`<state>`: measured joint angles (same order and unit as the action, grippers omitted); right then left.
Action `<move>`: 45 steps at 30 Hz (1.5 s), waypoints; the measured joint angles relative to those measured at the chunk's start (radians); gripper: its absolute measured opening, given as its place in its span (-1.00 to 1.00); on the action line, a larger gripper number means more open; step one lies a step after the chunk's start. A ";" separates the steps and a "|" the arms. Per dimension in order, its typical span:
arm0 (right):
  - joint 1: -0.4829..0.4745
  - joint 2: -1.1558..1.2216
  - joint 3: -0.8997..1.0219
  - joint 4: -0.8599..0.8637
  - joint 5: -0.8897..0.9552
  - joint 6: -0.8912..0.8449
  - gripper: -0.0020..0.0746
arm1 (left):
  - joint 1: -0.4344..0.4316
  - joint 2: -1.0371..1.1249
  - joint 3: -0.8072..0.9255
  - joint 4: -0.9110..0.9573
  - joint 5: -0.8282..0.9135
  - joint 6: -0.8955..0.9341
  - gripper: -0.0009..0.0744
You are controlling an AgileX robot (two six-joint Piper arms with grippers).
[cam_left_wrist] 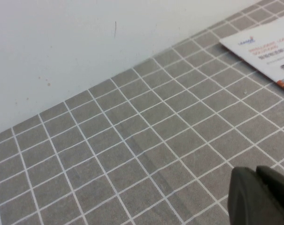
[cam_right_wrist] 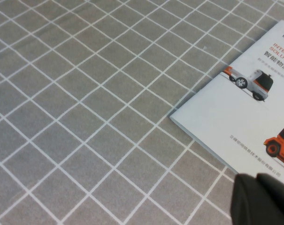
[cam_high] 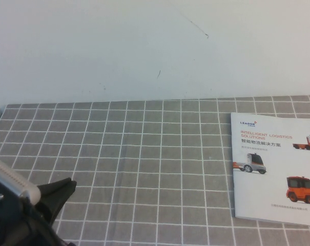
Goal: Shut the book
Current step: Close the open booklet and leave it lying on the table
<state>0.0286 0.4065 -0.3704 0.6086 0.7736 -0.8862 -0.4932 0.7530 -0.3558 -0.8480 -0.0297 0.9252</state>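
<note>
Already the book [cam_high: 275, 166] lies flat, cover up, at the frame's right edge on the gridded surface [cam_high: 144, 154]; closing looks done. The left gripper [cam_high: 66, 187] sits lower left and the right gripper [cam_right_wrist: 260, 190] is near the book, both jaws clenched and empty. Next calls only for pulling clear.

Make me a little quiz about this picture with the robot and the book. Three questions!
1. True or false: the book lies open on the checked cloth.
2. What is pictured on the book's cover? A) orange and white vehicles B) flowers C) dogs
3. Which is closer to the book, the left gripper or the right gripper?

Key
1. False: it lies shut, cover up, on the cloth's right side.
2. A.
3. The right gripper, which is shut and close by the book's corner. The left gripper, also shut, sits far off at the cloth's near left.
</note>
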 joint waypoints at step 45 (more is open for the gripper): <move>0.000 0.000 0.000 0.000 0.002 0.000 -0.95 | 0.369 -0.759 0.377 0.498 0.066 -0.518 -0.98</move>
<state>0.0286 0.4065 -0.3704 0.6086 0.7754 -0.8862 -0.1237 -0.0063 0.0215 -0.3500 0.0368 0.4073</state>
